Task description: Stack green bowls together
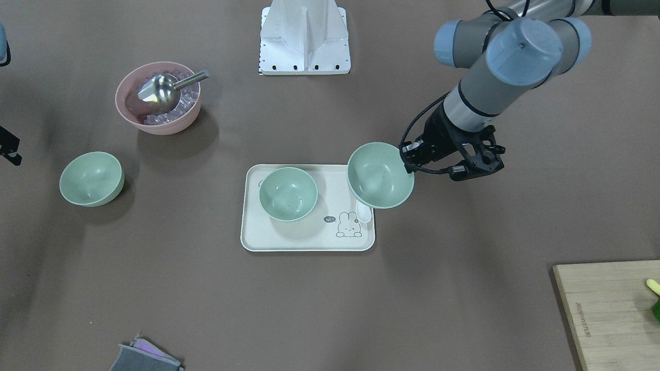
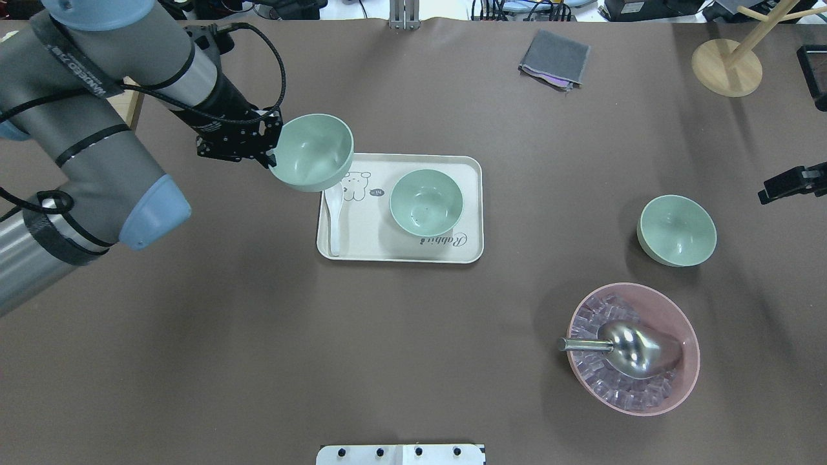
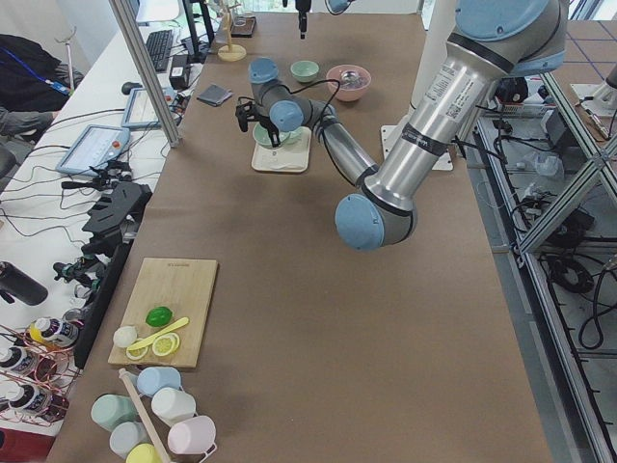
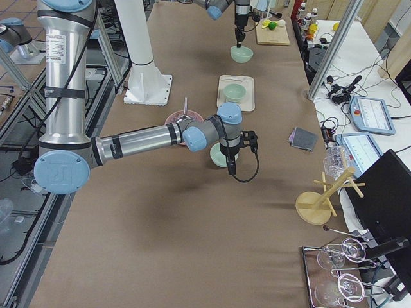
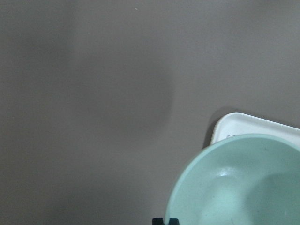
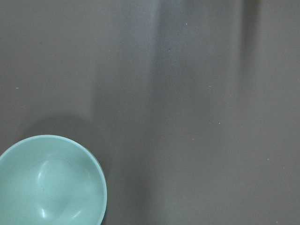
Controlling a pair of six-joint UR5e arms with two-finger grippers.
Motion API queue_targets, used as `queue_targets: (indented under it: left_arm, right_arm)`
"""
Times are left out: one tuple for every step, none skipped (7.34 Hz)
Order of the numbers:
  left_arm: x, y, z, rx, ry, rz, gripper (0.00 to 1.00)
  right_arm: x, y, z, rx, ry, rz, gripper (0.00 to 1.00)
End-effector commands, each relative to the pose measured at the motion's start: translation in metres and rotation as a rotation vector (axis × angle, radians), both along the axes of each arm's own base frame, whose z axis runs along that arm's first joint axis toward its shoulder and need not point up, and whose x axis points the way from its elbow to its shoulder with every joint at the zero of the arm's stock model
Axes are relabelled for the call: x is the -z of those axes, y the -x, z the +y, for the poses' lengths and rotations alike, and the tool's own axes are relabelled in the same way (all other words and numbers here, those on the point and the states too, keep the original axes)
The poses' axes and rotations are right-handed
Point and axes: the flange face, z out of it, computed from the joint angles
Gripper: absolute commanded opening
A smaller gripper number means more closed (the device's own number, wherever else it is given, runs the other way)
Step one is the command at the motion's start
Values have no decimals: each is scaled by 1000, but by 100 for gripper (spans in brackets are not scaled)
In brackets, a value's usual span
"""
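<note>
My left gripper point(image 1: 408, 154) is shut on the rim of a green bowl point(image 1: 380, 175) and holds it tilted above the corner of the cream tray point(image 1: 309, 234). The same gripper point(image 2: 274, 150) and held bowl point(image 2: 311, 152) show in the overhead view. A second green bowl point(image 1: 287, 194) stands upright on the tray. A third green bowl point(image 1: 92, 178) stands on the table, also in the right wrist view point(image 6: 49, 183). My right gripper point(image 2: 785, 184) is only partly in view, beside the third bowl, and it is open.
A white spoon point(image 1: 364, 212) lies on the tray under the held bowl. A pink bowl point(image 1: 165, 125) holds ice cubes and a metal scoop point(image 1: 160, 88). A cutting board point(image 1: 608, 309), a grey cloth point(image 1: 144, 358) and a wooden stand point(image 2: 727, 64) sit at the table's edges.
</note>
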Motion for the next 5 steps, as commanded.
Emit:
queue_targets:
  left_arm:
    - [41,-59,14,53,37,-14,0]
    - [56,-80,16,70,60,-15,0]
    - [71,-104,17,102,68,-23,0]
    - [80,-122,18,109,80,-27,0]
    - [82,-132,23,120,69,-37,0]
  right_arm:
    - [1,-1,0,-2,0,-1,100]
    - [1,-1,0,-2,0,-1,100]
    - [1,-1,0,-2,0,-1,100]
    - [1,-1,0,-1,-1,0,100]
    - [1,0,0,0,-1,0,100]
